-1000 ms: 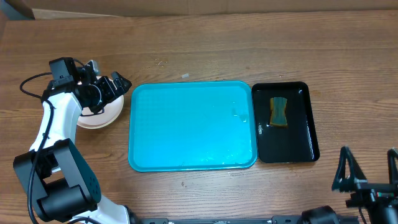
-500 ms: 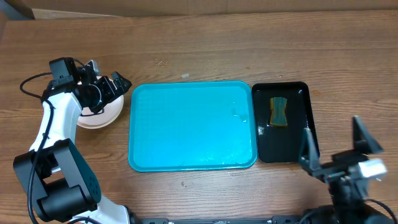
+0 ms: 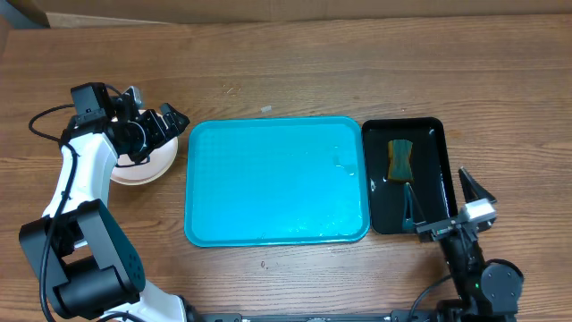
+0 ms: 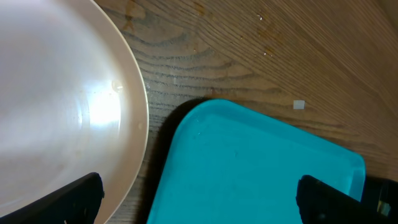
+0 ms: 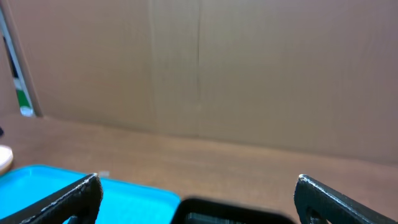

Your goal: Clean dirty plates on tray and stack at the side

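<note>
The turquoise tray [image 3: 277,181] lies bare in the middle of the table, seen also in the left wrist view [image 4: 261,168] and low in the right wrist view [image 5: 93,186]. A white plate [image 3: 145,168] sits on the wood just left of the tray; it fills the left of the left wrist view [image 4: 62,93], and anything under it is hidden. My left gripper [image 3: 174,125] hovers open and empty over the gap between plate and tray [image 4: 199,205]. My right gripper [image 3: 442,199] stands open and empty above the near end of the black tray [image 5: 208,202].
A glossy black tray [image 3: 411,175] lies against the turquoise tray's right side and holds a sponge [image 3: 401,161]. A cardboard wall [image 5: 199,68] runs along the far side of the table. A black cable [image 3: 45,116] loops beside the left arm.
The right gripper has come up from the bottom right corner and moved left, over the near end of the black tray. The left arm and the plate have not moved.
</note>
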Available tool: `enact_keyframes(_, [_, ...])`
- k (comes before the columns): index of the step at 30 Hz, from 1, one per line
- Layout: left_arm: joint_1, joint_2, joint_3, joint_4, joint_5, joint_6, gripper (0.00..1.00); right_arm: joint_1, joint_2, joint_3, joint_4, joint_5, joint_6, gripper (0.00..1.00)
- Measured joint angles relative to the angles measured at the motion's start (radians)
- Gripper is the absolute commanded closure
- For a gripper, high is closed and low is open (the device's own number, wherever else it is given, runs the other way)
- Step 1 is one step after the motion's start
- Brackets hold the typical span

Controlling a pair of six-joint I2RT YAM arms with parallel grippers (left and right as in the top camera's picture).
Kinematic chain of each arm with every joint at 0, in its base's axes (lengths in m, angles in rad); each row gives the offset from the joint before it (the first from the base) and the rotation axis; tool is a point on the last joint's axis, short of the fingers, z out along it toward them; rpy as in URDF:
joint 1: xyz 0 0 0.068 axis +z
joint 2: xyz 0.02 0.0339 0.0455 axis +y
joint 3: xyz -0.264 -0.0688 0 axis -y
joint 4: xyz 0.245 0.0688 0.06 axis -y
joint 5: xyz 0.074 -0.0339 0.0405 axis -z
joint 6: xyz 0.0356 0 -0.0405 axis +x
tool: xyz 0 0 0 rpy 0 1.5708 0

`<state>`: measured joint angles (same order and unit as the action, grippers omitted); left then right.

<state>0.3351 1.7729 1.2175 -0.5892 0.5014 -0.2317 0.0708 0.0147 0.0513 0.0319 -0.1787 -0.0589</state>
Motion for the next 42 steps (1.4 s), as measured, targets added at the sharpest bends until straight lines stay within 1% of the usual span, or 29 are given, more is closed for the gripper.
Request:
enact_keyframes(2, [0.0,0.0,0.0,0.0,0.0,0.0,0.0,0.0,0.0,-0.024,-0.002,0.0,0.003,0.0])
enact_keyframes(5, [0.0,0.0,0.0,0.0,0.0,0.0,0.0,0.0,0.0,-0.033,-0.078,0.008,0.018,0.0])
enact_keyframes(8, [0.0,0.0,0.0,0.0,0.0,0.0,0.0,0.0,0.0,-0.033,-0.105,0.012,0.027,0.0])
enact_keyframes(42, [0.0,0.0,0.0,0.0,0.0,0.0,0.0,0.0,0.0,-0.033,-0.105,0.015,0.033,0.0])
